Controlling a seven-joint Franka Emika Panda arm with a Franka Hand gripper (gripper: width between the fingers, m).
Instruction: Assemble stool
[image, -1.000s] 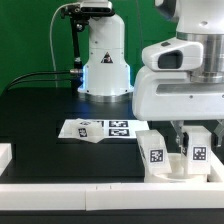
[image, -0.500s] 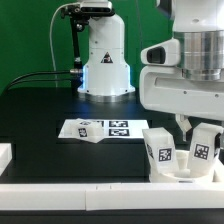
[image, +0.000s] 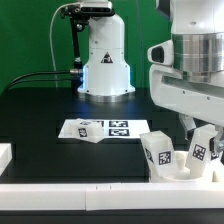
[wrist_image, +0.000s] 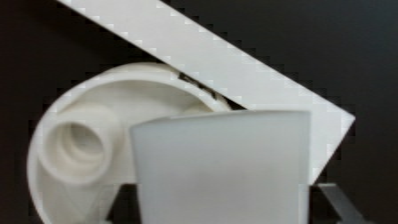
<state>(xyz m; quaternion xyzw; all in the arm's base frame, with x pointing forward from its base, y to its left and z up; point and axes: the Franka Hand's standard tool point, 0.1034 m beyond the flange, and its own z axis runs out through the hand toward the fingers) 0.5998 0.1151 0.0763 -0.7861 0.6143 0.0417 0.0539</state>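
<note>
My gripper (image: 201, 136) hangs low at the exterior view's right, shut on a white tagged stool leg (image: 200, 150). That leg stands tilted over the round seat (image: 186, 171), which lies against the front rail. A second tagged leg (image: 160, 150) stands on the seat just to the exterior view's left, also leaning. In the wrist view the held leg (wrist_image: 222, 160) fills the space between the gripper (wrist_image: 222, 205) fingers. Behind it shows the seat (wrist_image: 107, 100) with a round socket hole (wrist_image: 80, 145). Whether the held leg's foot sits in a socket is hidden.
The marker board (image: 118, 128) lies mid-table with a small tagged white piece (image: 85, 127) at its end. A long white rail (image: 90, 195) runs along the front, seen too in the wrist view as a rail (wrist_image: 214, 55). The arm's base (image: 105, 60) stands behind. A white block (image: 5, 155) lies at the left edge.
The wrist has turned and shifted toward the exterior view's right. The held leg has swung round from upright to leaning, and the grip has stayed shut.
</note>
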